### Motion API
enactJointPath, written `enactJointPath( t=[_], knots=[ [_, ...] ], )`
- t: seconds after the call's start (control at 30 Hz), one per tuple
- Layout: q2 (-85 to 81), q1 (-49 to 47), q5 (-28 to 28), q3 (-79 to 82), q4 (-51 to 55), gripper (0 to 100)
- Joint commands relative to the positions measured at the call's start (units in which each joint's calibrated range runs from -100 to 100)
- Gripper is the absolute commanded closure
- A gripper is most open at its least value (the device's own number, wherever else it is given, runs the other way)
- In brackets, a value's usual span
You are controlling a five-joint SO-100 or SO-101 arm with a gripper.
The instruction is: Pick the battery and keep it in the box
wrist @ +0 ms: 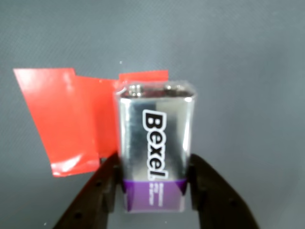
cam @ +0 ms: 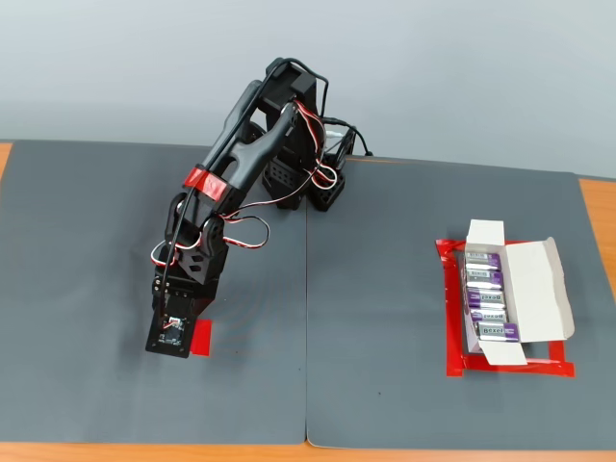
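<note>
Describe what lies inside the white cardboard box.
The white cardboard box holds five silver-and-purple batteries in a row, labels up. Its floor beneath them is hidden.

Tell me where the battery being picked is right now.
In the wrist view the battery sits upright between the end effector fingers, with red tape behind it; the box lies far right in the fixed view.

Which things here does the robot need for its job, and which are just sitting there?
Needed:
- the battery, squeezed in the gripper
- the box, open, with batteries in a row inside

Just there:
- red tape patch under the arm
- red tape rectangle around the box
- dark mat
</note>
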Motion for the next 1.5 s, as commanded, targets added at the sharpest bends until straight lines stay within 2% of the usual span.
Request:
enactJointPath(
  t=[0.0, 0.37, 0.83, 0.97, 1.13, 1.47],
  knots=[
    [-1.2, 0.1, -0.1, -2.0, -0.6, 96],
    [-10.0, -1.7, -0.3, -2.5, 0.3, 97],
    [-25.8, -7.8, -0.3, -3.6, 11.3, 97],
    [-28.2, -11.3, -0.6, -9.1, 17.2, 97],
    [-28.5, -16.9, -5.6, -18.8, 22.8, 97],
    [-28.7, -33.9, -7.4, -23.6, 23.3, 97]
  ],
)
